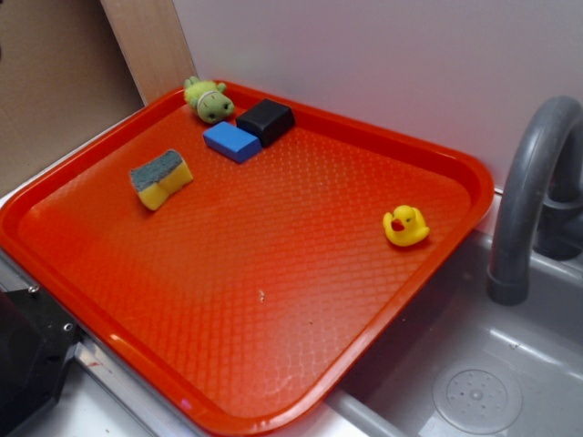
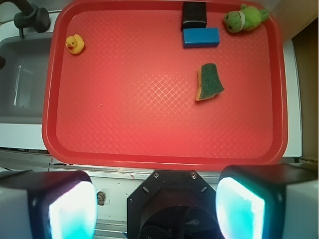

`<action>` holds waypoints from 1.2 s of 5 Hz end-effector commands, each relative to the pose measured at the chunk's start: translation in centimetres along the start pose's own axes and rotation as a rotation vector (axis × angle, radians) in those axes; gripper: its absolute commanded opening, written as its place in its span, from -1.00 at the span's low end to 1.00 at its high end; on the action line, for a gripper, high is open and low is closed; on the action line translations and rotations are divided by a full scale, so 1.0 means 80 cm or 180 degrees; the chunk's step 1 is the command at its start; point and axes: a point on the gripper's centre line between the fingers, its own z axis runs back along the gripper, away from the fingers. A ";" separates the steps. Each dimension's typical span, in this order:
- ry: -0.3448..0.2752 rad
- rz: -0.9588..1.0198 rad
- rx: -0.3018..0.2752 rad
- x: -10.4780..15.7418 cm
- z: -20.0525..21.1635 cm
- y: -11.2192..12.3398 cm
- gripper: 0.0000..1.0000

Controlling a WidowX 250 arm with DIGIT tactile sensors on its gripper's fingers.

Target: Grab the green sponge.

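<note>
In the wrist view the small rectangular yellow foam sponge with the dark grey-green scouring top (image 2: 210,82) lies right of centre in the upper half of the frame, on the red textured plastic tray (image 2: 124,114). The gripper (image 2: 157,206) sits at the bottom edge, off the tray, its two pale pads wide apart and holding nothing. The sponge therefore lies ahead and somewhat to the right in the picture, well apart from the gripper. Its long axis runs roughly up the frame, tilted slightly.

The flat blue rectangular block (image 2: 201,37) and the black block (image 2: 194,15) sit further up, near but not touching the sponge. The green plush toy (image 2: 244,19) occupies the upper right corner, and the yellow rubber duck (image 2: 75,44) the upper left. Around the sponge the tray is bare, which probably leaves room for a descent.
</note>
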 end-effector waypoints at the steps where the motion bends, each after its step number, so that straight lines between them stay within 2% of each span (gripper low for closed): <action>1: 0.0000 0.0000 0.0000 0.000 0.000 0.000 1.00; 2: -0.0085 -0.0050 0.0085 0.040 -0.017 0.010 1.00; 3: -0.0116 0.0019 0.0102 0.067 -0.040 0.022 1.00; 4: -0.0088 0.0009 0.0174 0.080 -0.061 0.032 1.00; 5: -0.0053 0.0002 0.0129 0.092 -0.094 0.060 1.00; 6: 0.0065 -0.0073 0.0167 0.108 -0.135 0.083 1.00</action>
